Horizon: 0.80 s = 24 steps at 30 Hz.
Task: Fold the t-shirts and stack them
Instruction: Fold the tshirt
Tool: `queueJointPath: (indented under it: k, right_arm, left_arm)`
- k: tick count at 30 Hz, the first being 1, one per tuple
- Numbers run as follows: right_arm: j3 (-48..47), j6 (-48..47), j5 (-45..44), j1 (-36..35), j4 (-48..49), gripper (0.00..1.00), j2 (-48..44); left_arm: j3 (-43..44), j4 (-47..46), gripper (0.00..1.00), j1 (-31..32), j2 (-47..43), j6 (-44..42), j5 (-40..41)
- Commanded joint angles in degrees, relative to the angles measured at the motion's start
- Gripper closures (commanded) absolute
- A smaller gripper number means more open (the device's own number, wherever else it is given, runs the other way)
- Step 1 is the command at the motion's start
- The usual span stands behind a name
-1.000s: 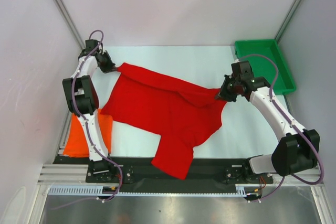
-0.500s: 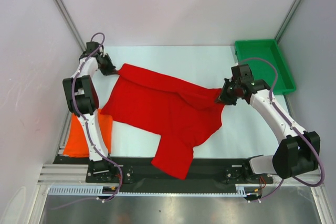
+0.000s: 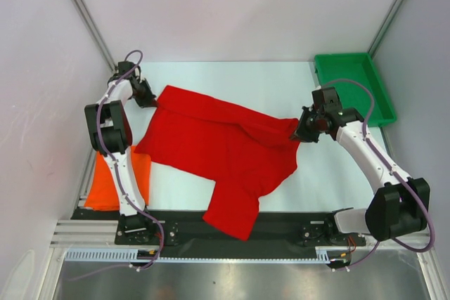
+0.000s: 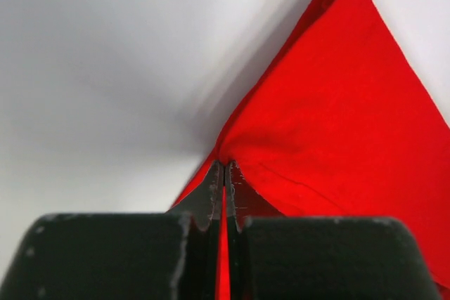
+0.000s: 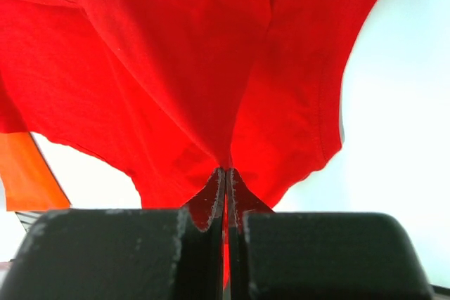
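The red t-shirt (image 3: 218,149) lies spread and rumpled across the middle of the table, one sleeve hanging over the near edge. My left gripper (image 3: 153,98) is shut on its far left corner, with red cloth (image 4: 337,124) pinched between the jaws (image 4: 225,173). My right gripper (image 3: 297,128) is shut on its right edge, with cloth (image 5: 211,54) drawn up into the jaws (image 5: 226,177). The orange t-shirt (image 3: 119,180) lies folded at the near left, partly behind the left arm; a corner shows in the right wrist view (image 5: 24,173).
A green plastic tray (image 3: 355,86) stands at the far right, close behind the right arm. White enclosure walls rise on the left, right and back. A black rail (image 3: 281,233) runs along the table's near edge.
Both grippers have moved slightly toward the near side, and the left has also come down a little. The red shirt's far edge is nearly unchanged between them.
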State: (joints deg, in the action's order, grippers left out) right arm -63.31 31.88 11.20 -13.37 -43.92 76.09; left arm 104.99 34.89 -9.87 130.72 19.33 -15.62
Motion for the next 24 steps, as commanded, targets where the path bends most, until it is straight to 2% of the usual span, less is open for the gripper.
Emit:
queueJointPath:
  k: [1,5,6,8,9,10,12,13,16,21,24]
  right_arm:
    - [1.08,-0.59,2.33,-0.69,-0.47,1.00,-1.83]
    - [3.54,0.11,2.07,-1.57,-0.29,1.00,-2.53]
    - [4.15,0.03,1.98,-1.58,-0.29,1.00,-3.05]
    - [6.51,0.38,1.98,-0.88,-0.29,0.98,-3.58]
    - [7.23,0.46,2.77,-0.52,-0.37,0.95,-3.76]
    - [8.02,0.03,3.56,-0.17,-0.38,0.81,-4.02]
    - [8.73,-3.39,4.88,0.53,-0.72,0.66,-3.94]
    - [8.29,-5.23,5.32,1.06,-1.25,0.50,-3.41]
    - [5.40,-11.22,5.07,3.69,-1.08,0.32,-0.88]
    - [0.30,-5.80,-0.47,5.98,9.26,0.30,8.61]
    - [-6.79,-5.07,-0.74,6.77,13.50,0.33,16.24]
  left_arm:
    - [-0.05,0.26,0.99,-0.15,-3.54,-1.58,1.46]
    - [0.48,0.61,0.96,-0.15,-3.36,-1.84,1.73]
    - [0.13,1.05,0.89,-0.06,-3.54,-2.02,2.17]
    - [-0.40,1.14,0.87,-0.06,-3.89,-2.72,2.78]
    - [-0.75,1.84,0.80,-0.15,-4.24,-3.42,5.05]
    - [-1.27,1.84,0.75,-0.15,-5.55,-3.95,6.37]
    - [-2.42,1.84,0.63,-0.15,-7.48,-5.44,10.84]
    - [-2.68,1.84,0.61,-0.06,-9.15,-5.88,11.91]
    - [-1.81,1.76,0.53,-0.06,-11.09,-6.94,14.81]
    - [-1.71,0.53,0.53,0.37,-11.62,-2.39,10.35]
    - [-1.89,-0.26,0.54,4.31,-11.80,-2.02,7.80]
